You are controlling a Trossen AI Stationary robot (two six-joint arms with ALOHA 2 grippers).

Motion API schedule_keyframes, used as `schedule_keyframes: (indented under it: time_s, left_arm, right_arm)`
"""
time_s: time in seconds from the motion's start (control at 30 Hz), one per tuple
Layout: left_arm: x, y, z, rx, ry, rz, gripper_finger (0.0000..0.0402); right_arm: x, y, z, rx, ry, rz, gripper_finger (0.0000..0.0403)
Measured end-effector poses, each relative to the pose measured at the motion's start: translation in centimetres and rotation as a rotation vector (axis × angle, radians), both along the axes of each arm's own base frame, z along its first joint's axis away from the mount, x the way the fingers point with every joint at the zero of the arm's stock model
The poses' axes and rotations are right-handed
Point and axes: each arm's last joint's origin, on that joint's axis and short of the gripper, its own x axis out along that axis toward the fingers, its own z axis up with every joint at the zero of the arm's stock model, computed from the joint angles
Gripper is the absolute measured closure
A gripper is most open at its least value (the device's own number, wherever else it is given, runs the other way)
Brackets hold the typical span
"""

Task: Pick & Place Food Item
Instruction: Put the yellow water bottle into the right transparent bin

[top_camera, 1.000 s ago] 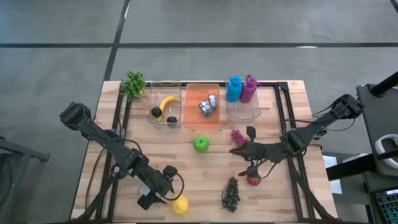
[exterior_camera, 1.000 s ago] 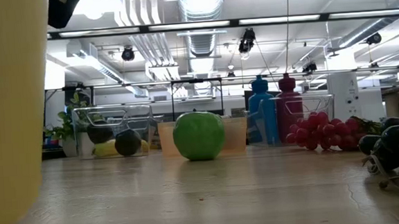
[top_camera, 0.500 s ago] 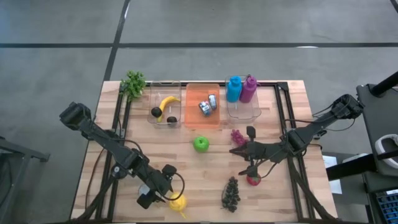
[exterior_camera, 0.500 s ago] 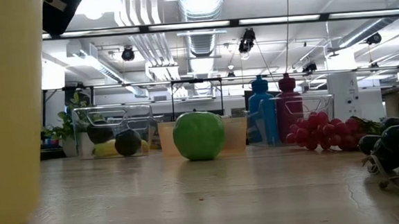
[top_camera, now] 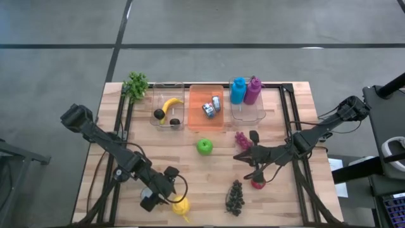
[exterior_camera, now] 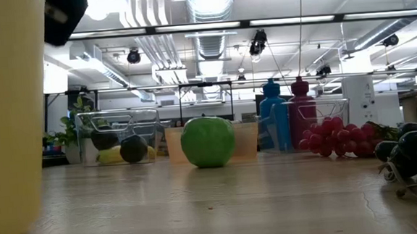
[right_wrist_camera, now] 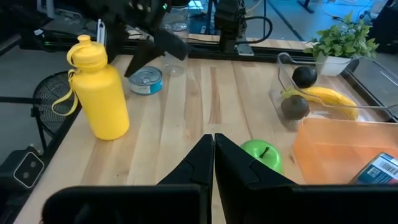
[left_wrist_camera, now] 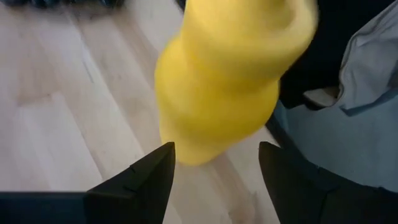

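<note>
One yellow bottle [top_camera: 183, 208], now upright at the near table edge; left gripper [top_camera: 166, 201] spread beside it, slightly narrower. Right gripper [top_camera: 238, 156] pressed together, idle near the green apple [top_camera: 204, 147].

High view looks straight down; low view faces the green apple [exterior_camera: 208, 141] level.

I see a pale, matt plank-wood table [top_camera: 209, 183], a smooth yellow plastic bottle [right_wrist_camera: 102, 93], a glossy green apple [exterior_camera: 208, 141], clear plastic bins [top_camera: 168, 104], an orange translucent plastic tray [top_camera: 205, 120] at twelve o'clock, and a small metal tin [right_wrist_camera: 147, 81].
</note>
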Motion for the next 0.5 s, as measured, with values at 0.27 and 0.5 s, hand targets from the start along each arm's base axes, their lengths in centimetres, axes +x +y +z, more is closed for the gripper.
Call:
schedule_keyframes:
  time_s: [0.27,0.5]
  left_arm:
    - [-0.7,0.5,-2.4,-0.035,0.01,0.039,0.0161]
    - [-0.4,0.3,-2.5,-0.077,-0.046,0.041,0.0165]
  right_arm:
    - [0.0,0.0,0.0,0.001,0.0,0.0,0.0394]
    - [0.0,0.0,0.0,0.001,0.001,0.001,0.0394]
